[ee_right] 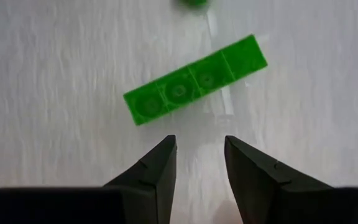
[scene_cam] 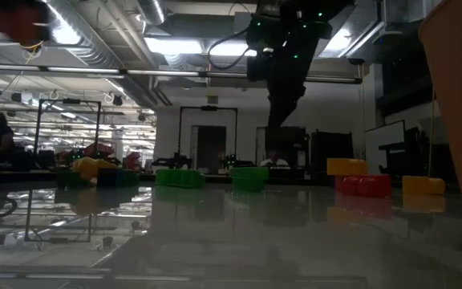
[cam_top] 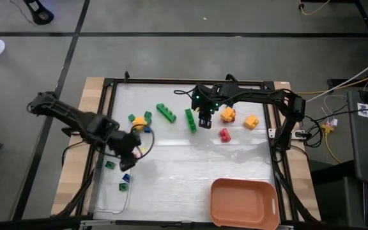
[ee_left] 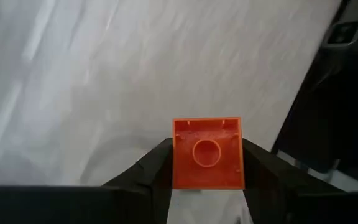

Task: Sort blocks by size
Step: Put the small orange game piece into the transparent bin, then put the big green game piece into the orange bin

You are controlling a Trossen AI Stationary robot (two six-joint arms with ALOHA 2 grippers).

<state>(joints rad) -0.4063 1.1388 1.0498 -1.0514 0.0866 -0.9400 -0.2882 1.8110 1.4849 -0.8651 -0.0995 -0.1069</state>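
My left gripper (cam_top: 133, 142) is near the table's left side, shut on a small square orange-red brick (ee_left: 207, 152). My right gripper (cam_top: 204, 119) is open and empty above the table's far middle, just right of a long green brick (ee_right: 194, 79) that lies flat on the table (cam_top: 191, 120). A second long green brick (cam_top: 166, 113) lies to its left. Small green, yellow and blue bricks (cam_top: 140, 120) sit in a cluster at the far left. Two yellow bricks (cam_top: 227, 114) (cam_top: 252, 121) and a red one (cam_top: 225, 134) lie at the right. My left gripper pinches the small brick by two opposite side walls (ee_left: 176, 155) between its two fingers. The brick's hollow underside with its round tube (ee_left: 206, 152) faces the wrist camera. The fingers point down at the table, and the brick appears to be held above it.
An orange tray (cam_top: 245, 203) stands at the near right. Three small green and blue bricks (cam_top: 110, 165) (cam_top: 126, 177) (cam_top: 123, 186) lie near the left edge. A black frame (cam_top: 190, 82) borders the white mat. The mat's near middle holds nothing.
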